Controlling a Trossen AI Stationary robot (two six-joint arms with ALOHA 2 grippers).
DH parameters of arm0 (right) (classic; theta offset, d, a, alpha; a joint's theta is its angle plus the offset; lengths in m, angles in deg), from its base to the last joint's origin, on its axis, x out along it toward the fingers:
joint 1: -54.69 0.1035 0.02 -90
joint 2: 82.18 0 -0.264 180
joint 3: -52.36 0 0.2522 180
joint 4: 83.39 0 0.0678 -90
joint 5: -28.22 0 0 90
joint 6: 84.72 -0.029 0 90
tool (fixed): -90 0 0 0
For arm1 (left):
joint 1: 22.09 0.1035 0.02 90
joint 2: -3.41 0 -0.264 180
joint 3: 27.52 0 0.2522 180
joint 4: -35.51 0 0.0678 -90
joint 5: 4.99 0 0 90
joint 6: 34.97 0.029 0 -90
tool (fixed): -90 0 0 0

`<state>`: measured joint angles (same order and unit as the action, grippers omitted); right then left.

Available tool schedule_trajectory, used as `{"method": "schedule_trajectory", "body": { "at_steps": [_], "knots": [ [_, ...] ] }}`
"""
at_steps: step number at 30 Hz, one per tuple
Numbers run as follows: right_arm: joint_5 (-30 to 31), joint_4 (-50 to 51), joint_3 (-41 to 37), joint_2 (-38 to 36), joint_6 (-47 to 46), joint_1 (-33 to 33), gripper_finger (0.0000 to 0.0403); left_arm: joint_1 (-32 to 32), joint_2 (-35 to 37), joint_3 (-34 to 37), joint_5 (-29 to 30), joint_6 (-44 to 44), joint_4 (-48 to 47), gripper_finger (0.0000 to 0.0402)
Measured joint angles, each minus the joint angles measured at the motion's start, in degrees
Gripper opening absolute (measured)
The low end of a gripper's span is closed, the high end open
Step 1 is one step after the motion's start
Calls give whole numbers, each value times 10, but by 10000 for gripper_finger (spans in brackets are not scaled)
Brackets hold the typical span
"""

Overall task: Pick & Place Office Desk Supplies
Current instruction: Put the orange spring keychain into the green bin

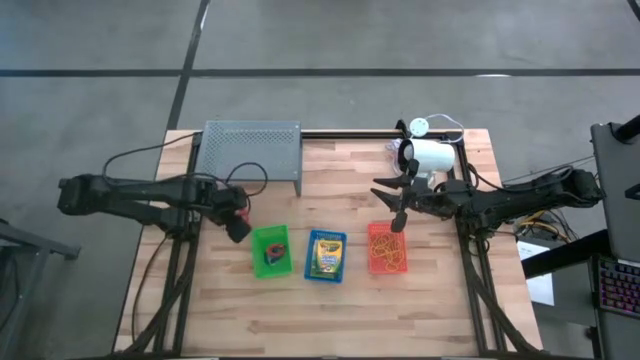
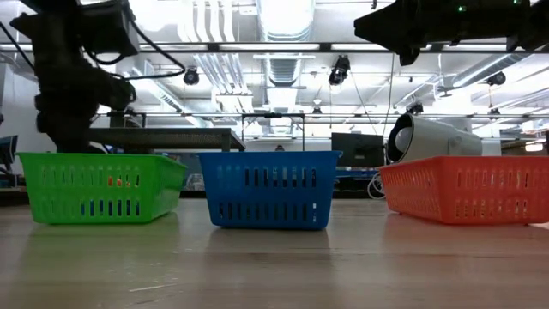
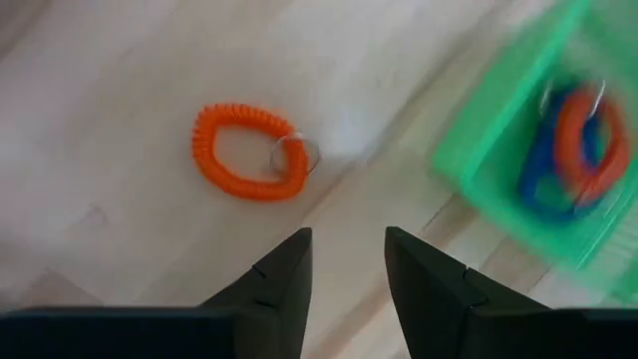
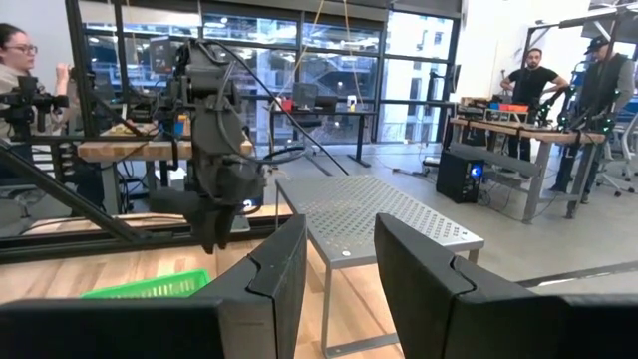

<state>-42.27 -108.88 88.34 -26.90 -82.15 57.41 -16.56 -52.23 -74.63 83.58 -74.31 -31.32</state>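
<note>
**Two arms over three small baskets on a wooden table**

Looking straight down, we see a green basket (image 1: 269,250), a blue basket (image 1: 325,256) and an orange-red basket (image 1: 387,248) in a row on the wooden table (image 1: 430,310). The blue basket holds a yellow-green crayon box (image 1: 326,253); the orange-red basket holds thin orange rubber bands (image 1: 386,252). In the left wrist view, the green basket holds a red loop (image 3: 588,140) lying over a blue loop (image 3: 543,179).

The left gripper (image 1: 238,226) sits just beside the green basket, on the side away from the blue one. Its fingers (image 3: 274,284) stand partly apart with nothing between them. Beyond their tips, an orange coiled loop (image 3: 249,152) with a small metal ring lies on the bare table, apart from the green basket.

The right gripper (image 1: 398,216) hangs over the far edge of the orange-red basket. Its fingers (image 4: 424,274) also stand partly apart and hold nothing.

A grey perforated rack (image 1: 251,152) and a white cylindrical device (image 1: 428,156) stand at the table's far edge.
</note>
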Motion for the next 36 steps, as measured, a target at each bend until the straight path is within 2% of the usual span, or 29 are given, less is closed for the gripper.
{"method": "schedule_trajectory", "body": {
  "at_steps": [1,7,10,15,20,27,36],
  "knots": [
    [0,0,0,0,0,0,118,-1,0,0,4,-26,7,129],
    [0,0,0,0,0,0,118,-2,0,-1,62,-23,26,120],
    [0,0,0,0,0,0,118,-1,0,-1,78,-76,32,120],
    [0,0,0,0,0,0,118,13,0,-1,76,-212,20,120],
    [0,0,0,0,0,0,118,13,-22,0,67,-227,41,124],
    [0,0,0,0,0,0,118,27,-89,-1,27,-267,53,148],
    [0,0,0,0,0,0,118,29,-102,-4,51,-312,86,170]
  ]
}}
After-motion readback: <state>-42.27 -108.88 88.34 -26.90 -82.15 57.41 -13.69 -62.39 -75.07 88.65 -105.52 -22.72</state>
